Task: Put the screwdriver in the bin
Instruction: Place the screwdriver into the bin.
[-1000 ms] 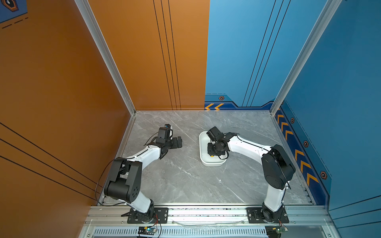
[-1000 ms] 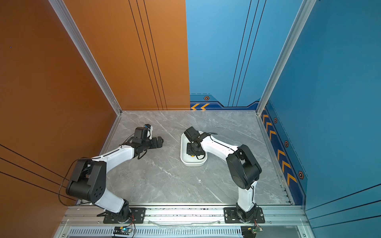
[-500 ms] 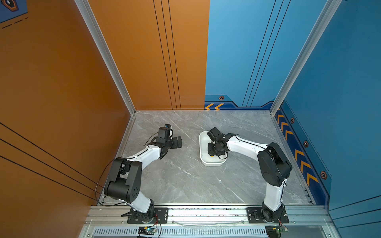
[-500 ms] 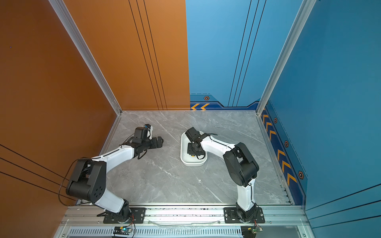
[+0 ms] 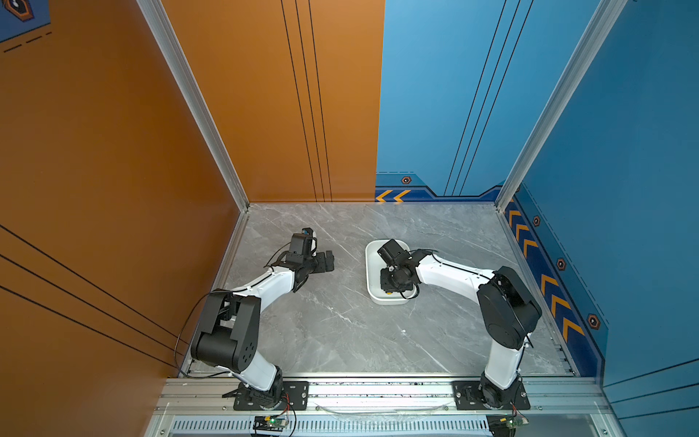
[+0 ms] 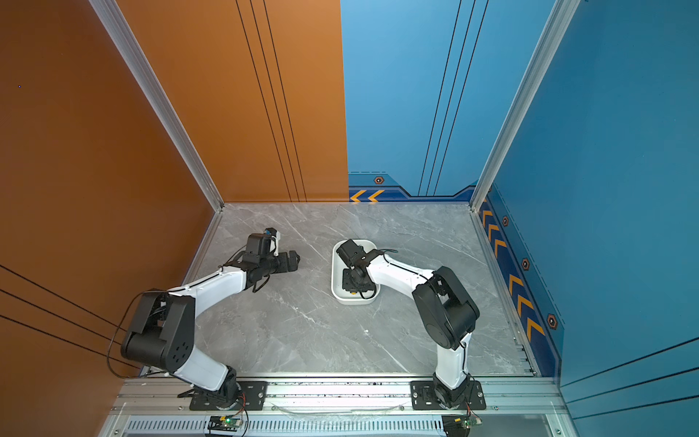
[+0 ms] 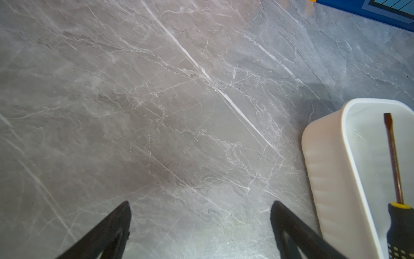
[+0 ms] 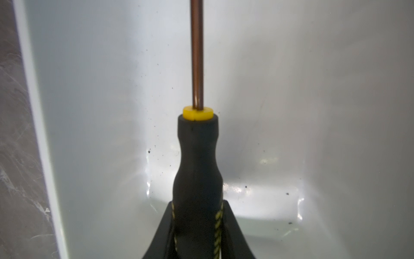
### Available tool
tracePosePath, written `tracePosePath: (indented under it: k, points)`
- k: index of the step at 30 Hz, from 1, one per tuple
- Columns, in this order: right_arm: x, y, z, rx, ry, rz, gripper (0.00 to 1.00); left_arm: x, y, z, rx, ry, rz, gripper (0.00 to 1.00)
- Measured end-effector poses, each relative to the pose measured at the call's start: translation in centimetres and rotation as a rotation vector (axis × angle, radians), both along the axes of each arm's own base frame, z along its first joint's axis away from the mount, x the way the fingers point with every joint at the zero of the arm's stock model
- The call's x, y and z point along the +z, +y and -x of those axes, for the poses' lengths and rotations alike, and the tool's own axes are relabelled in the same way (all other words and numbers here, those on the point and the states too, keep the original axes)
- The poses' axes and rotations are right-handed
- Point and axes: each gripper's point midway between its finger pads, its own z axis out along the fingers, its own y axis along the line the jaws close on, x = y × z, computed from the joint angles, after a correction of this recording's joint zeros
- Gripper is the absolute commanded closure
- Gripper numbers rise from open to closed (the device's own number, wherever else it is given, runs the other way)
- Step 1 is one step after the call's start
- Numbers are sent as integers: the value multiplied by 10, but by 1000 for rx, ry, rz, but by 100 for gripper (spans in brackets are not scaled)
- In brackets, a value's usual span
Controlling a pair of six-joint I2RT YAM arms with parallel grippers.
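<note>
We have the screwdriver [image 8: 198, 161] down inside the bin [image 5: 372, 272], its handle pinched by our right gripper [image 8: 198, 224] jaws, while our left gripper [image 7: 199, 224] jaws hang spread over the bare tabletop [image 5: 340, 333]; only the release seems left.

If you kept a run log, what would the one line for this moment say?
right hand: shut on black-handled yellow-collared screwdriver, inside white plastic bin | left hand: open, empty, over grey marble table | release: not yet
</note>
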Motion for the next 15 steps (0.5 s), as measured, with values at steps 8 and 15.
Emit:
tracePosePath:
  k: [8, 15]
  points:
    - [-2, -1, 1, -3, 5, 3, 96, 0, 0, 0, 0, 0, 0, 2]
    - [-19, -3, 3, -3, 38, 30, 86, 0, 0, 0, -1, 0, 0, 2]
